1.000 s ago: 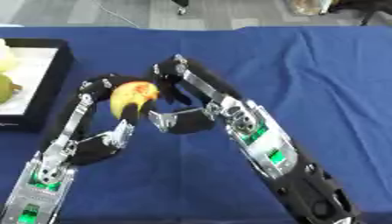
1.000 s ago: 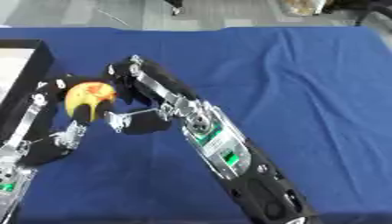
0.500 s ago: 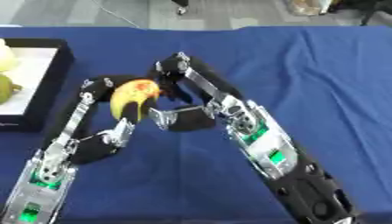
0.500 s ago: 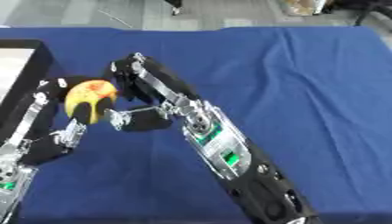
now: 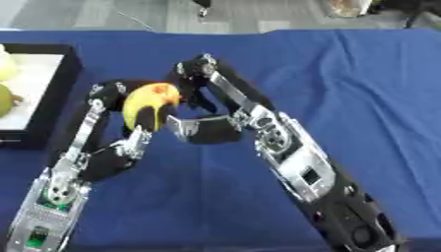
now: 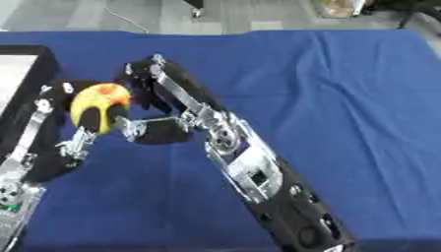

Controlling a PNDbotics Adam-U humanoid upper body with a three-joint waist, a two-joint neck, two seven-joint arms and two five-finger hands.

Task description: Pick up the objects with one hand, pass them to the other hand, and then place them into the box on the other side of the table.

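No readable text, labels, numbers or signs anywhere

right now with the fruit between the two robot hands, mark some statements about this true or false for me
1. The yellow and red fruit lies on the tablecloth. False: it is held up in the left robot hand.
2. The right robot hand is next to the fruit. True.
3. The box is at the table's left side. True.
4. The box is empty. False: pale green fruit lies in it.
5. The tablecloth is red. False: it is blue.
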